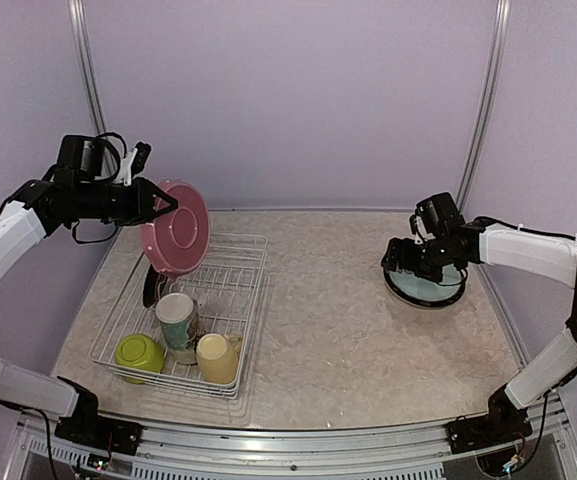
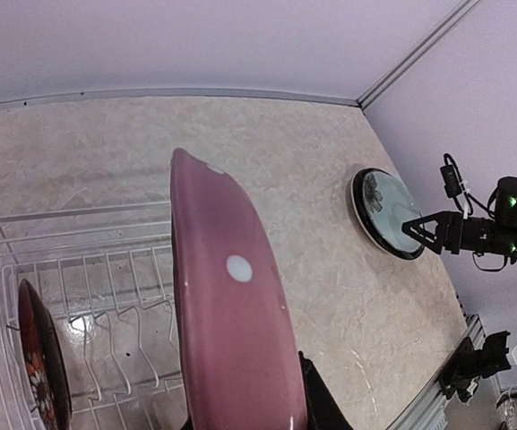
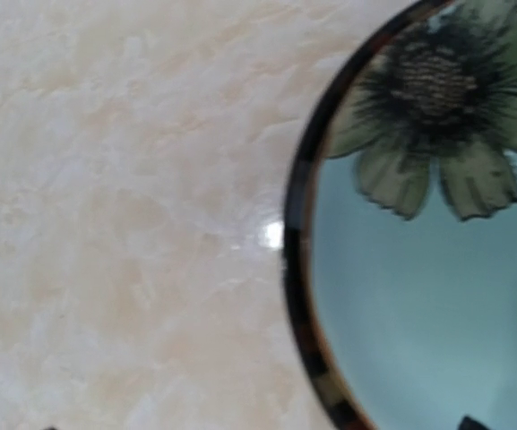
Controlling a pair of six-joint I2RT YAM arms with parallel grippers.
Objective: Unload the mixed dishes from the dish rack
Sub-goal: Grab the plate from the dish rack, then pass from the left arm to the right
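My left gripper [image 1: 165, 208] is shut on the top rim of a pink dotted plate [image 1: 176, 230], held upright above the far left end of the dish rack [image 1: 230, 300]. In the left wrist view the plate [image 2: 231, 322] is seen at a slant, with a dark finger [image 2: 323, 405] at its lower end. In the rack are a dark red plate [image 2: 38, 358], a lime-green bowl [image 1: 140, 352], a white floral mug [image 1: 176, 318] and a pale yellow mug [image 1: 218, 357]. My right gripper [image 1: 408, 262] is open, low over the left rim of a flower-printed plate with a dark striped rim [image 3: 301, 269] lying flat on the table.
The marbled tabletop [image 1: 328, 320] lies between the rack and the flat plate [image 1: 428, 288]. Lilac walls close off the back and sides, with a metal rail [image 1: 268, 440] along the near edge.
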